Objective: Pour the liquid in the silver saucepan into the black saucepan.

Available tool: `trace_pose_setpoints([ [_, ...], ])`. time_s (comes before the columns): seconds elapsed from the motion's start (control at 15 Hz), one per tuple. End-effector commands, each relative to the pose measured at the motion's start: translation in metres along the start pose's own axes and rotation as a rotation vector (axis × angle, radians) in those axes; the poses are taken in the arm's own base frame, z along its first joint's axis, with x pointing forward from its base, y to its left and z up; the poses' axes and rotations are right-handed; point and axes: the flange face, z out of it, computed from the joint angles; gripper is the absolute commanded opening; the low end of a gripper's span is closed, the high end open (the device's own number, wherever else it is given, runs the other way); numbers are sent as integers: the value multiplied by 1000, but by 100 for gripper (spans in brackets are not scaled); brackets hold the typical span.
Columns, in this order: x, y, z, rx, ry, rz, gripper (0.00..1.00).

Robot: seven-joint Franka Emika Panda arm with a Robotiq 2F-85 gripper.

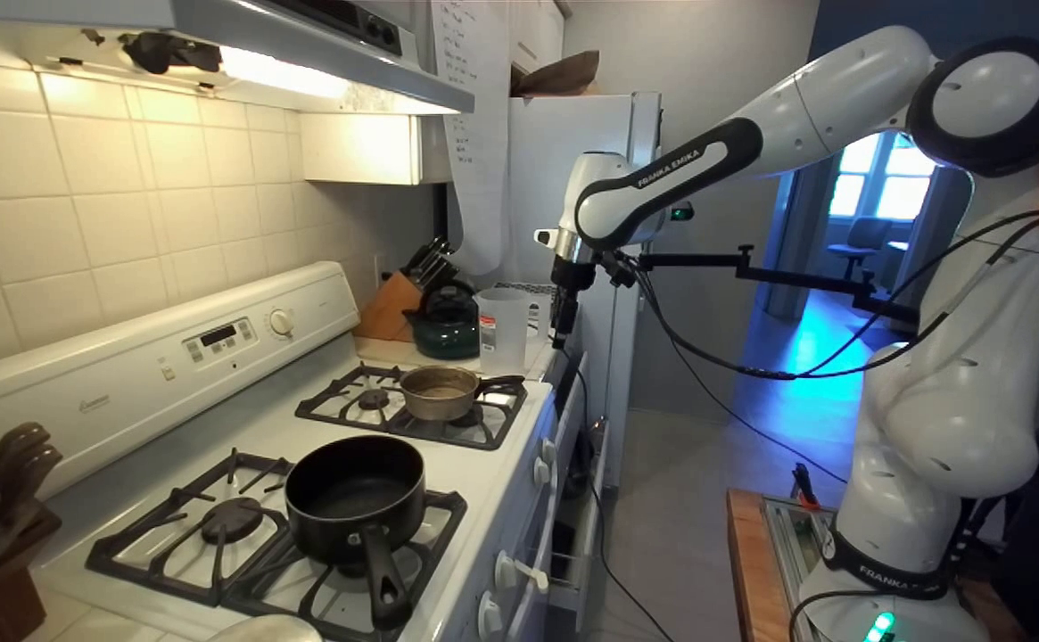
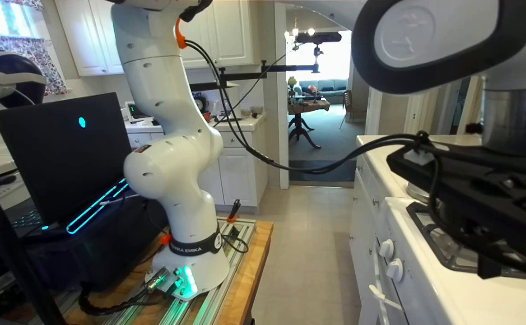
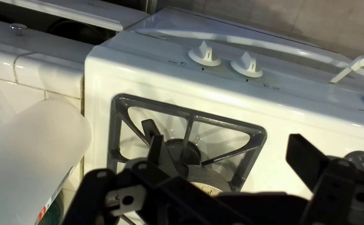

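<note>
The silver saucepan (image 1: pixel 440 403) sits upright on the far burner grate in an exterior view, its short dark handle (image 1: pixel 501 383) pointing toward the stove's front corner. In the wrist view part of the silver saucepan (image 3: pixel 203 175) shows, partly hidden by my gripper. The black saucepan (image 1: pixel 354 526) sits on the near grate, its long handle toward the stove front. No liquid is discernible in either pan. My gripper (image 1: pixel 560 341) hangs above the stove's front corner, higher than the silver saucepan and apart from it. In the wrist view the gripper (image 3: pixel 225 137) is open, its fingers wide apart and empty.
A translucent jug (image 1: pixel 503 334) stands right behind the silver saucepan's handle. A dark kettle (image 1: pixel 446 337) and a knife block (image 1: pixel 390 308) stand behind it. The range hood (image 1: pixel 332 62) overhangs the stove. Another knife block (image 1: pixel 2 535) stands at the near side.
</note>
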Motion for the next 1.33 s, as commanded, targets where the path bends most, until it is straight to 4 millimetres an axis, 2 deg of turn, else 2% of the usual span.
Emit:
trace_pose_setpoints([
  [0.0,18,23,15,-18,23,-66,100],
  [0.27,26,37,34,-13,43,-96,100],
  [0.6,38,48,55,6,109,-35,100],
  [0.67,41,48,55,21,114,-12,100],
  [0.73,31,40,52,5,84,-27,100],
  [1.13,38,43,54,10,93,-14,100],
  [1.27,42,49,63,11,77,-14,100],
])
